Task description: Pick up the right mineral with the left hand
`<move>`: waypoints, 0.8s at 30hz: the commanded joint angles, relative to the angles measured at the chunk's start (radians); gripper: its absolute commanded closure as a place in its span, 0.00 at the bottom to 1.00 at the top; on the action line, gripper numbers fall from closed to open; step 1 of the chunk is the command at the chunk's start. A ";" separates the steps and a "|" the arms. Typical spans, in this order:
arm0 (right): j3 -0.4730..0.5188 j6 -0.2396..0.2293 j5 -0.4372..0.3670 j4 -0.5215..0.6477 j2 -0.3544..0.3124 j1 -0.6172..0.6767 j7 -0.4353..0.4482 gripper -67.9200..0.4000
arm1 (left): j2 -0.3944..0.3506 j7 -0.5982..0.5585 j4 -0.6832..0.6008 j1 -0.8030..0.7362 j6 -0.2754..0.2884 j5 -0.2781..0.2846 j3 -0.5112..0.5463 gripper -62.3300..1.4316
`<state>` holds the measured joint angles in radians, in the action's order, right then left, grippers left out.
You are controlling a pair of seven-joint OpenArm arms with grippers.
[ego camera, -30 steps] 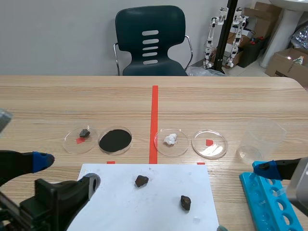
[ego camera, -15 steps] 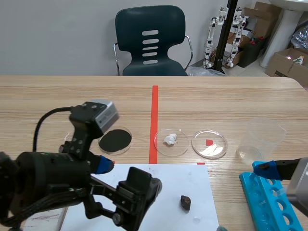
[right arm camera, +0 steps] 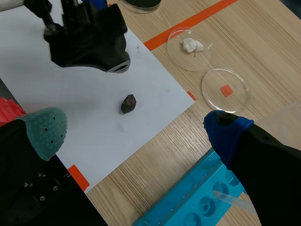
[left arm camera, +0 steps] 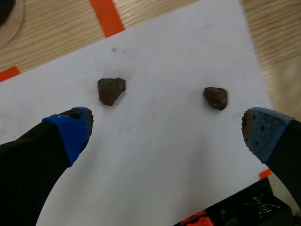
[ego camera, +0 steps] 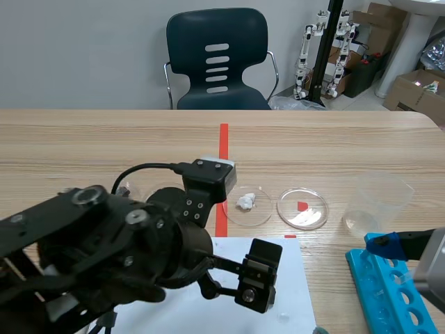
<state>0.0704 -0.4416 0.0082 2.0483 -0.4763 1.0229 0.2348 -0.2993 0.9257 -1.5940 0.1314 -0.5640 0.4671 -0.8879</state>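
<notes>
The scene view hides both minerals: the left arm (ego camera: 125, 250) bulks across the paper (ego camera: 295, 278) and covers them. The left wrist view shows the two stones lying well apart on the paper. The left mineral (left arm camera: 111, 90) lies just ahead of one blue pad (left arm camera: 70, 134). The right mineral (left arm camera: 216, 97) lies ahead of the other pad and a little inside it. The right wrist view shows only the right mineral, alone on the paper near the black body of the left arm, which covers the other stone.

Past the paper's far edge stand a dish with a white lump (right arm camera: 190, 47) and, beside it, an empty dish (right arm camera: 225, 90) over a red mark. A clear beaker (ego camera: 379, 202) stands further right. A blue rack (right arm camera: 188, 202) lies off the paper's right edge, and a dark chair (ego camera: 219, 59) stands behind the table.

The left gripper (left arm camera: 164, 125) hangs over the paper with its fingers spread wide. Nothing is between them and they touch neither stone. The right gripper (right arm camera: 136, 132) is likewise spread wide and empty, over the paper's edge and the rack.
</notes>
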 commanded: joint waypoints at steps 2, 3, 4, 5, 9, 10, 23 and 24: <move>0.002 0.004 -0.012 0.020 0.000 -0.006 0.014 0.10 | 0.066 0.069 0.058 0.037 -0.038 -0.062 -0.021 0.00; 0.002 0.004 -0.012 0.020 0.000 -0.006 0.014 0.10 | 0.084 0.084 0.077 0.049 -0.048 -0.078 -0.029 0.00; 0.002 0.004 -0.012 0.020 0.000 -0.006 0.014 0.10 | 0.101 0.098 0.091 0.058 -0.052 -0.095 -0.037 0.00; 0.002 0.004 -0.012 0.020 0.000 -0.006 0.014 0.10 | 0.119 0.107 0.103 0.067 -0.052 -0.105 -0.046 0.00; 0.002 0.004 -0.012 0.020 0.000 -0.006 0.014 0.10 | 0.177 0.122 0.128 0.096 -0.052 -0.143 -0.083 0.00; 0.002 0.004 -0.012 0.020 0.000 -0.006 0.014 0.10 | 0.188 0.125 0.132 0.102 -0.052 -0.143 -0.093 0.00; 0.002 0.004 -0.012 0.020 0.000 -0.006 0.014 0.10 | 0.313 0.149 0.330 0.190 -0.042 -0.177 -0.214 0.00; 0.002 0.004 -0.012 0.020 0.000 -0.006 0.014 0.10 | 0.322 0.148 0.348 0.194 -0.031 -0.177 -0.217 0.00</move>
<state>0.0704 -0.4412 0.0082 2.0483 -0.4763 1.0229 0.2348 0.0006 1.0763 -1.2392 0.3157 -0.6056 0.2947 -1.1023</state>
